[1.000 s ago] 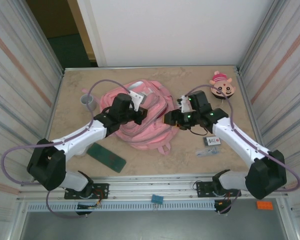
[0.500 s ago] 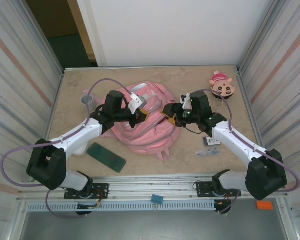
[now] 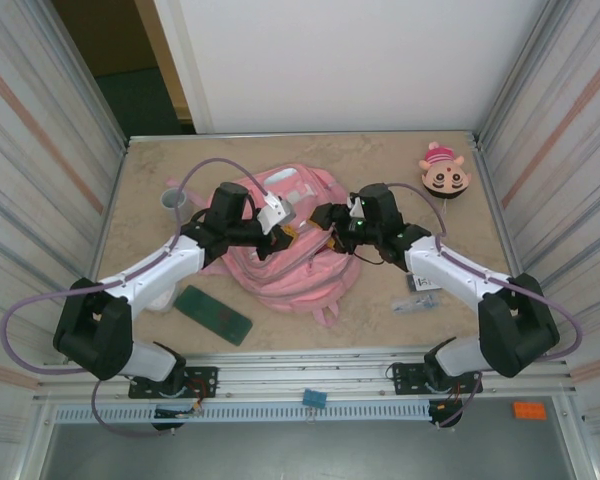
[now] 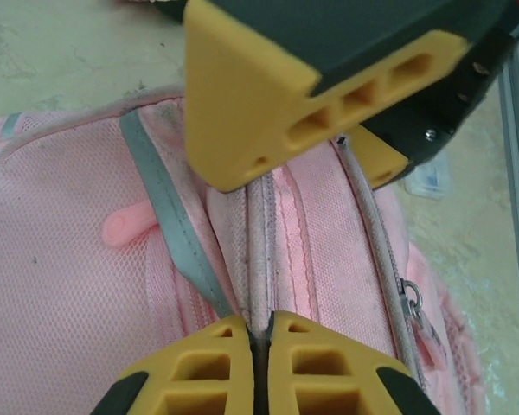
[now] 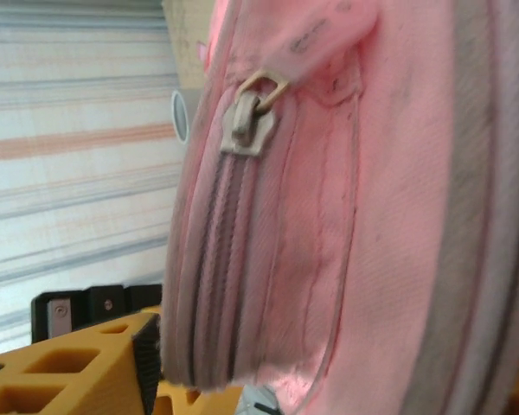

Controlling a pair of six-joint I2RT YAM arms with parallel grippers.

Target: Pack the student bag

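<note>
A beige speckled table stands between striped side curtains, with a white wall behind. The student bag lies mid-table, a little left of centre, and both grippers meet over its far half. The left gripper has its fingertips together, clamped on a pink seam of the bag. The right gripper straddles a zipped ridge, jaws apart — whether it pinches the fabric cannot be told.

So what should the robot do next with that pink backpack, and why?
Probably ease the right gripper forward and pinch the metal zipper pull. The left gripper is shut on the pink student bag along its zipper seam, anchoring it; the zipper looks closed, and the pull sits just ahead of the right gripper.
</note>
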